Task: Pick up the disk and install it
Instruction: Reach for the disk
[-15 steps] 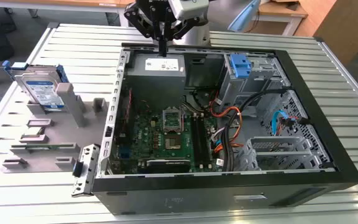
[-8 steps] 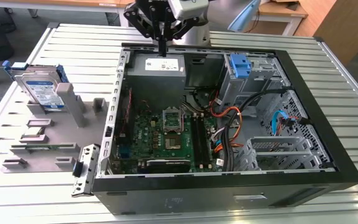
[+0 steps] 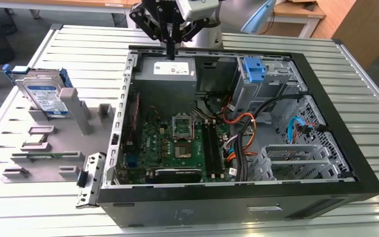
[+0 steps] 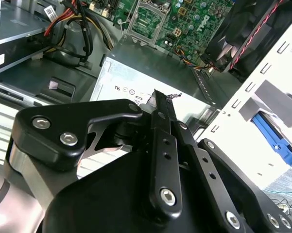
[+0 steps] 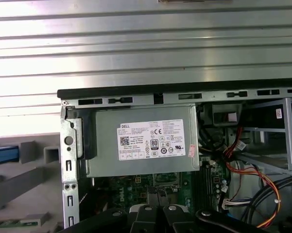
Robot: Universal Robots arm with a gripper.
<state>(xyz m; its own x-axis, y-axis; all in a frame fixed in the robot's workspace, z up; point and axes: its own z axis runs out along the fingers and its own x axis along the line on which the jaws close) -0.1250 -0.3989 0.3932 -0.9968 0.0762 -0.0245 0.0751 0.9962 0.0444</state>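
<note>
The disk (image 3: pixel 45 98), one only, stands on edge in the grey rack (image 3: pixel 74 144), at nine o'clock from the one open computer case (image 3: pixel 242 203) in the exterior view. We see the fingers (image 3: pixel 170 49) closed together, empty, over the single power supply (image 3: pixel 166 74).

Tabletop (image 3: pixel 45 217): silver metal, ribbed in long parallel slats, bare along its edges.
Computer case (image 3: pixel 242 202): black, lying flat with its open side up, toward the exterior view's right, covering much of the slats.
Parts holder (image 3: pixel 64 148): grey block with slots and posts, on the slats just beside the case, at the exterior view's left.
</note>
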